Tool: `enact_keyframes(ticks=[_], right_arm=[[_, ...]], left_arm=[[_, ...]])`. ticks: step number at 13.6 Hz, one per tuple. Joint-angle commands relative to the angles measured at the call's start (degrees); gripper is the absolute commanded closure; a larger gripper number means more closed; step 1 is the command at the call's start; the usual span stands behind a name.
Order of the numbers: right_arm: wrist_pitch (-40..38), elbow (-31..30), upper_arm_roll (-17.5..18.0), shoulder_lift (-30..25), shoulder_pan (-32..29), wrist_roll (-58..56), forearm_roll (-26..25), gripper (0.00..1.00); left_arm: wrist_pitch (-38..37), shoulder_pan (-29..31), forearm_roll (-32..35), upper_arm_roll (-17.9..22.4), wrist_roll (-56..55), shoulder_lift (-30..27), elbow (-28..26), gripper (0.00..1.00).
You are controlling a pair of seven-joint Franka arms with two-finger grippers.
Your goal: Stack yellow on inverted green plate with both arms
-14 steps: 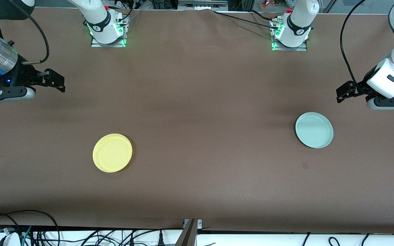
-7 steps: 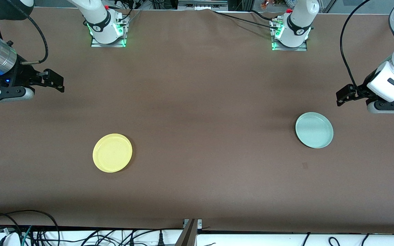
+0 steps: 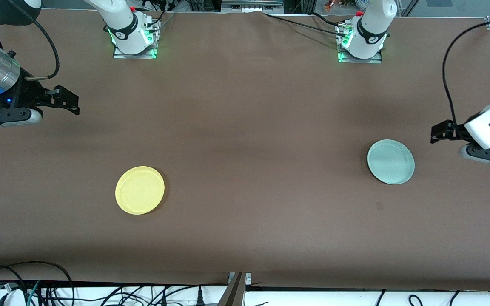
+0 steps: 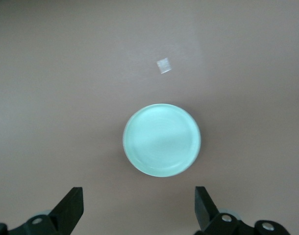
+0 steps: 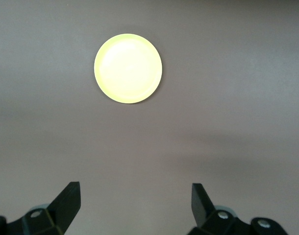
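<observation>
The yellow plate (image 3: 139, 190) lies rim-up on the brown desk (image 3: 245, 127) toward the right arm's end, well apart from the green plate (image 3: 391, 162), which also lies rim-up toward the left arm's end and slightly farther from the front camera. The left pincer (image 4: 138, 210) hangs over the bare desk just beside the green plate with its jaws spread wide and empty. The right pincer (image 5: 135, 205) hangs over the desk at its own end, well apart from the yellow plate, likewise wide apart and empty.

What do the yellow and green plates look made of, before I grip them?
Yellow plate: probably plastic or melamine, matte, uniform colour, low rim. Green plate: likely the same, slightly glossier, with a soft sheen in the left wrist view. Neither is certain.
</observation>
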Motion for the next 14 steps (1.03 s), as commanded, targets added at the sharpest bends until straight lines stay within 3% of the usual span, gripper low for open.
enact_keyframes(ticks=[1,3,10,14], right_arm=[[-0.40,0.35,0.06,-0.28,-0.20,-0.39,0.23,0.00],[-0.14,0.26,0.06,-0.19,-0.20,-0.39,0.23,0.00],[2.76,0.00,0.06,2.00,-0.46,-0.48,0.15,0.00],[5.83,0.17,0.06,4.45,-0.64,-0.57,0.06,0.00]], left_arm=[[3.64,2.33,0.03,-0.15,8.16,6.02,1.30,0.00],[7.15,3.31,-0.06,-0.15,11.26,8.84,0.17,0.00],[29.90,4.10,0.73,-0.15,14.34,9.46,-16.88,0.00],[38.71,5.24,1.17,-0.15,21.53,14.20,-19.53,0.00]])
